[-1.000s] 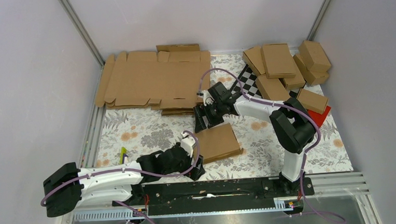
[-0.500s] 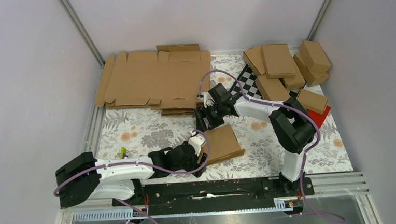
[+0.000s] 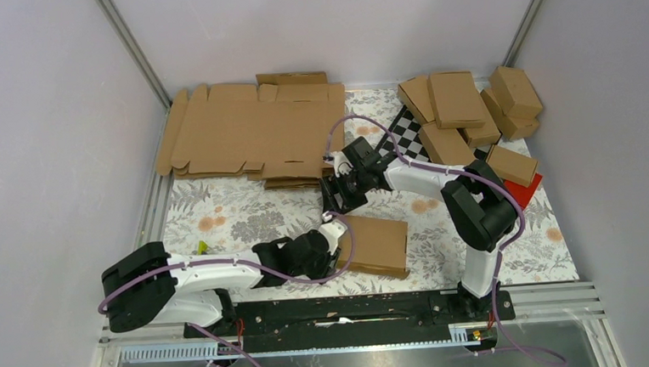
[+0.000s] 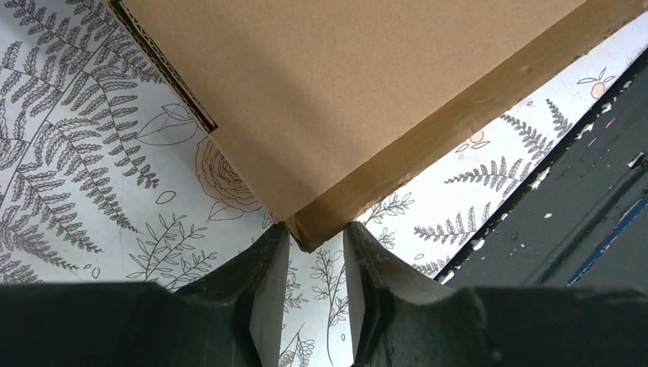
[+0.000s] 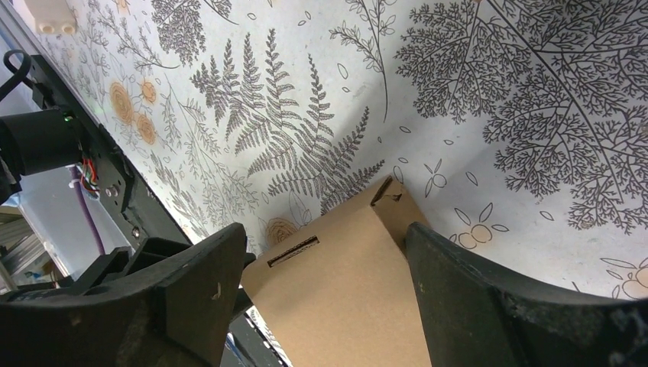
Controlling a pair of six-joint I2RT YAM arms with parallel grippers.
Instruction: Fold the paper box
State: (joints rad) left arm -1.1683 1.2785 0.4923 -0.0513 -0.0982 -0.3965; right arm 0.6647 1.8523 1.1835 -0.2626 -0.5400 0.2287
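The paper box, a slim brown folded carton, lies flat on the floral mat near the front. My left gripper is at its near-left corner. In the left wrist view that corner of the box sits pinched between the narrowed fingertips of my left gripper. My right gripper hangs over the box's far-left corner. In the right wrist view the right gripper stands open, its fingers wide on either side of the slotted end of the box.
Flat cardboard blanks are stacked at the back left. A pile of folded boxes sits at the back right over a chequered board, with a red block beside it. A black rail runs along the near edge.
My left arm reached right and its jaws narrowed onto the box's corner. The box turned and slid right. My right gripper stayed above its far-left end.
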